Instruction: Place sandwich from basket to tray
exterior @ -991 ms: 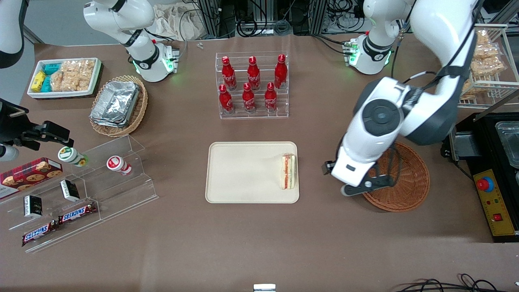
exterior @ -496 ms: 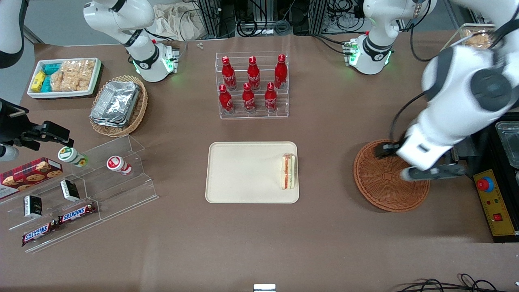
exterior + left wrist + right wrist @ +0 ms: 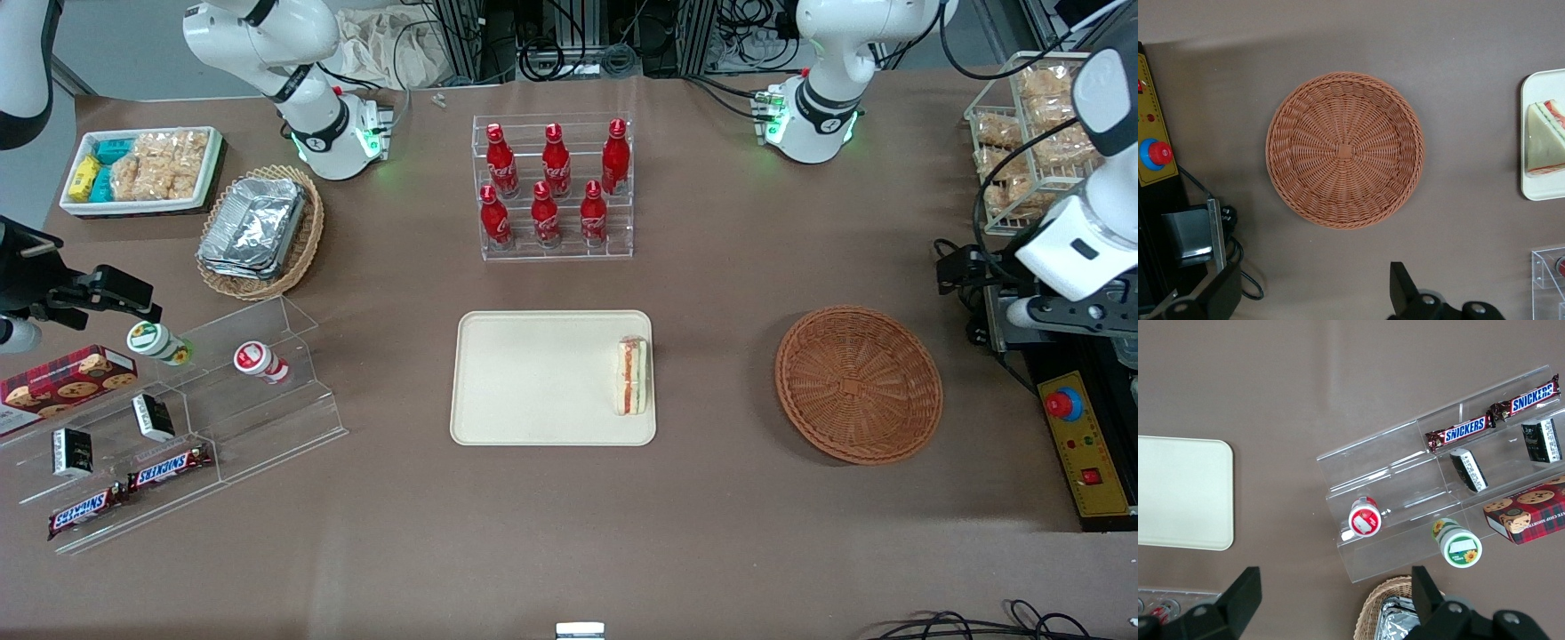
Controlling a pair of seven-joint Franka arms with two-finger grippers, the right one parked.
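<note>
While we look from the front, our sandwich [image 3: 632, 376] lies on the tray [image 3: 533, 378], the basket [image 3: 858, 384] sits apart, and our gripper [image 3: 1062, 313] hangs toward the working arm's end. At the wrist, its fingers [image 3: 1403, 293] stand wide apart, holding nothing.

hand [image 3: 1315, 300] fingertips cut off, tray [image 3: 1531, 140] partly cropped

My left arm [image 3: 1080, 222] shows glossy white shells, a dark grey joint cap and black cables. Its gripper [image 3: 1313, 297] has black fingers [image 3: 1403, 293] with round screws, spread wide above the counter.
</note>
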